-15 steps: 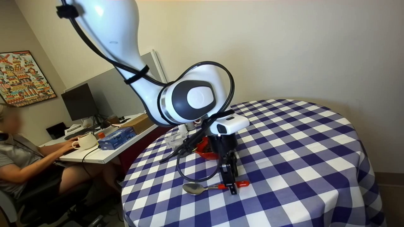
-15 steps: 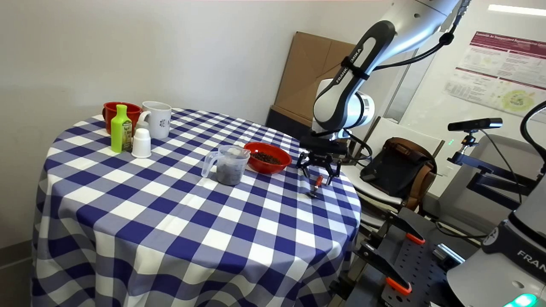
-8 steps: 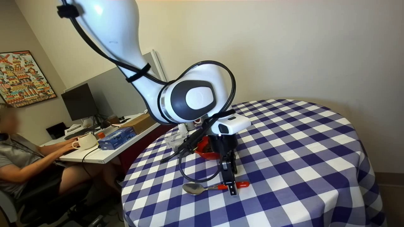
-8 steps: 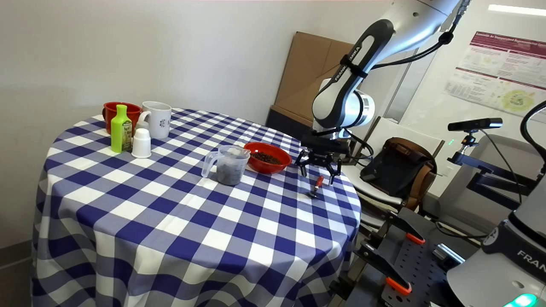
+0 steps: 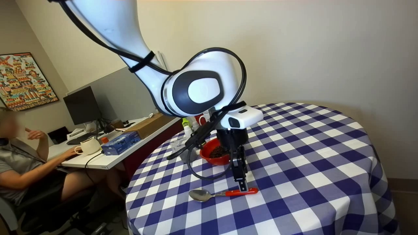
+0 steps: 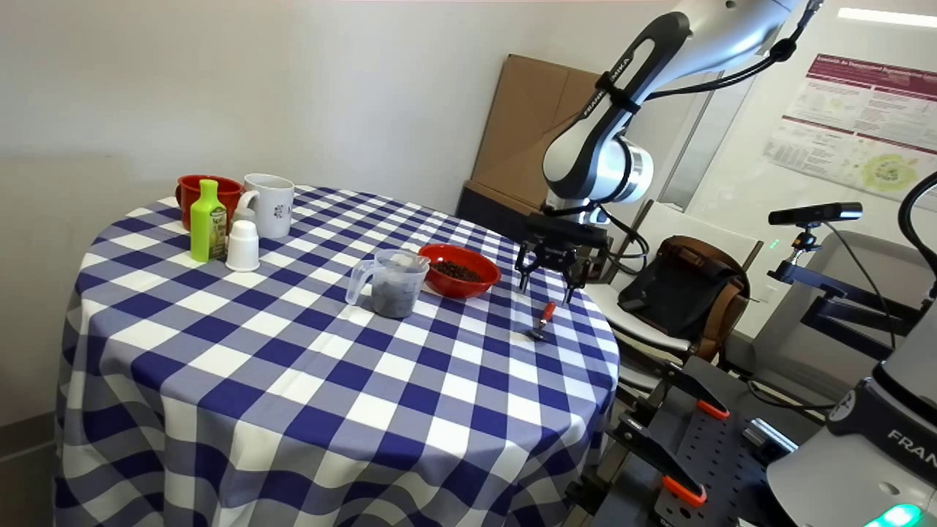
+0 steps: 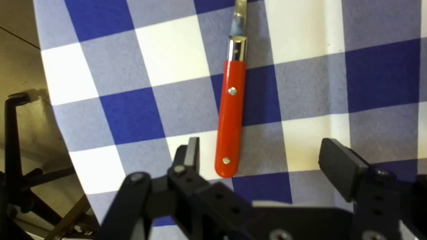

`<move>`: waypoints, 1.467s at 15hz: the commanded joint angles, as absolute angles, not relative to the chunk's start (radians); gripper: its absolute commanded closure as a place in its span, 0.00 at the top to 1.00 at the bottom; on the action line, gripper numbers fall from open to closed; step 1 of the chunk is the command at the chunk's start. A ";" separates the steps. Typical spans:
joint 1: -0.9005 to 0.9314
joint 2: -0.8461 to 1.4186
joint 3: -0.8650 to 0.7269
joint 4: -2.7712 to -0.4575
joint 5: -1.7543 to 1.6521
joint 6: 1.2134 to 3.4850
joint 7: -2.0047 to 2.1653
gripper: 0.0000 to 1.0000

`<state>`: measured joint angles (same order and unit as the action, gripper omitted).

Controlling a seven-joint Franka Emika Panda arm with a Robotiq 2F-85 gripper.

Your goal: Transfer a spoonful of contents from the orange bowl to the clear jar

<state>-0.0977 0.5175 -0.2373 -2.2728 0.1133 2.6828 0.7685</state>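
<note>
Gripper (image 6: 545,293) has risen above the spoon (image 7: 234,83), jaws apart; wrist view cuts off the spoon's far end. Checked tablecloth (image 5: 310,192) is beneath, pale wall (image 5: 313,52) beyond.

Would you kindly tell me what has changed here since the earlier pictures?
In both exterior views the arm has risen a little, lifting its open jaws; nothing was taken hold of or let go. The seated person has raised one hand. The red-handled spoon, red-orange bowl and clear measuring jug stayed put, as did the green bottle.
</note>
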 commanded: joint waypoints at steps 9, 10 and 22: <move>-0.114 0.496 -0.265 -2.314 0.148 2.685 0.712 0.88; -0.114 0.498 -0.269 -2.310 0.146 2.685 0.713 0.87; -0.102 0.563 -0.284 -2.258 0.134 2.686 0.726 0.55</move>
